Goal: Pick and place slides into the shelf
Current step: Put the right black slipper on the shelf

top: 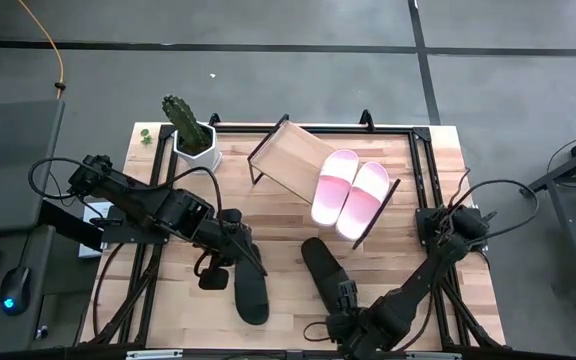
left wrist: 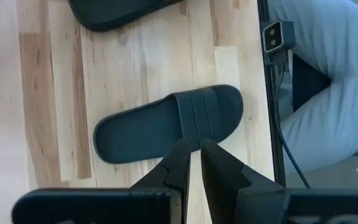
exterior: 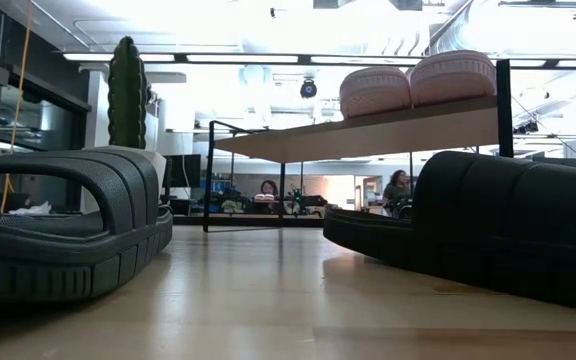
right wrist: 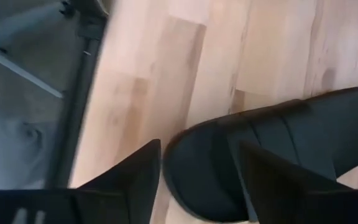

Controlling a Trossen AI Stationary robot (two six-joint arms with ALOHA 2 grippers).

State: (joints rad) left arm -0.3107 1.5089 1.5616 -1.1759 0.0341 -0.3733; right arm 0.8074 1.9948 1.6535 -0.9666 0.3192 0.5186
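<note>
High view, two pink slides (top: 351,194) on shelf (top: 286,158), two black slides (top: 250,288) on table, left hand (top: 213,270) closed empty, right hand (top: 340,322) spread.

Lighting is even and diffuse in the high view; shadows under the shelf (top: 298,160) and the cactus pot (top: 196,140) are soft and short. The low view faces bright ceiling strip lights (exterior: 268,58), which blow out to white and leave the two black slides (exterior: 63,225) as dark, low-detail silhouettes; the tabletop (exterior: 268,300) carries a pale sheen. The left wrist view is sharp and evenly lit. The right wrist view is soft throughout, with blurred edges on the wood grain and the slide.
</note>
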